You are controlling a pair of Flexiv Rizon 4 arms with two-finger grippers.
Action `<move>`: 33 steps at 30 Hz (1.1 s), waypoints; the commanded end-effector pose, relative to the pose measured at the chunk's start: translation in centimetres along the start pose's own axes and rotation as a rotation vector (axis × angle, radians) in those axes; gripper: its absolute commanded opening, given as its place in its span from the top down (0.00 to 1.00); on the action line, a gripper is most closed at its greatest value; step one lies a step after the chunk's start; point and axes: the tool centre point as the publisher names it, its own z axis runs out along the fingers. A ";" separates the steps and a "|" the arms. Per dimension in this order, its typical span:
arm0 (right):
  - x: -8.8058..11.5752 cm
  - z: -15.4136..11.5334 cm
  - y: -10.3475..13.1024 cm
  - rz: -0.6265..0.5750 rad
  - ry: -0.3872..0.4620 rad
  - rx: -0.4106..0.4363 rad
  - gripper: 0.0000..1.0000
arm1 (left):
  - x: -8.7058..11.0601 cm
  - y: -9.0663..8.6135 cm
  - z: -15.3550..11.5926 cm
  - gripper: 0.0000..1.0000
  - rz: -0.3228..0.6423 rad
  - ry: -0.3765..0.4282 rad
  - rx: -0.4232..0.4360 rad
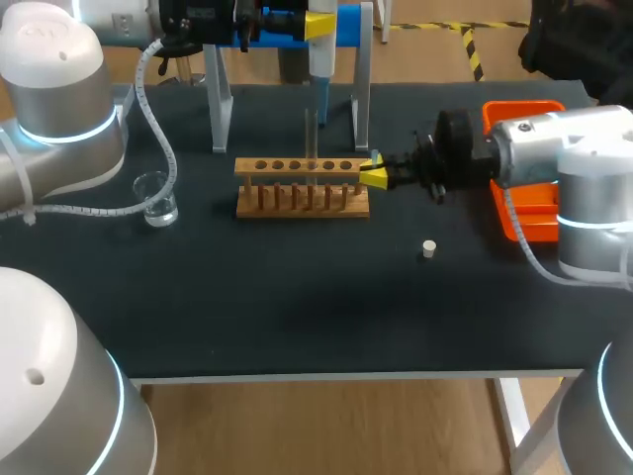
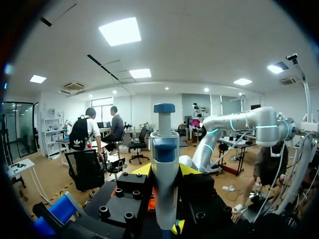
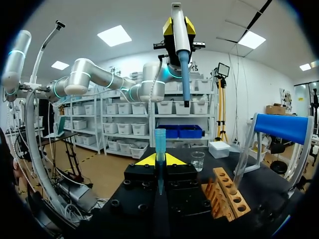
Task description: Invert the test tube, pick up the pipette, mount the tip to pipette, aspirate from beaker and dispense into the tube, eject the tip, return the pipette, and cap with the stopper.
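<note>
Left gripper [image 2: 164,173] clenched on the pipette [image 2: 164,149], held high behind the rack [image 1: 302,188]. Right gripper [image 3: 159,162] pinched the blue tip [image 3: 159,142] upright at the rack's end. Nozzle hung above and off to one side of the tip's mouth. My judgement: line up the axes first, then press straight down, no tilt.

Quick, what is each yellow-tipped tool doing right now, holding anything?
Left tool: closed on the pipette.
Right tool: closed on a blue pipette tip.
</note>
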 end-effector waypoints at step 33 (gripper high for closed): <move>-4.0 6.0 0.6 -0.011 -0.003 -0.029 1.00 | 0.1 0.1 0.0 1.00 0.002 -0.003 0.005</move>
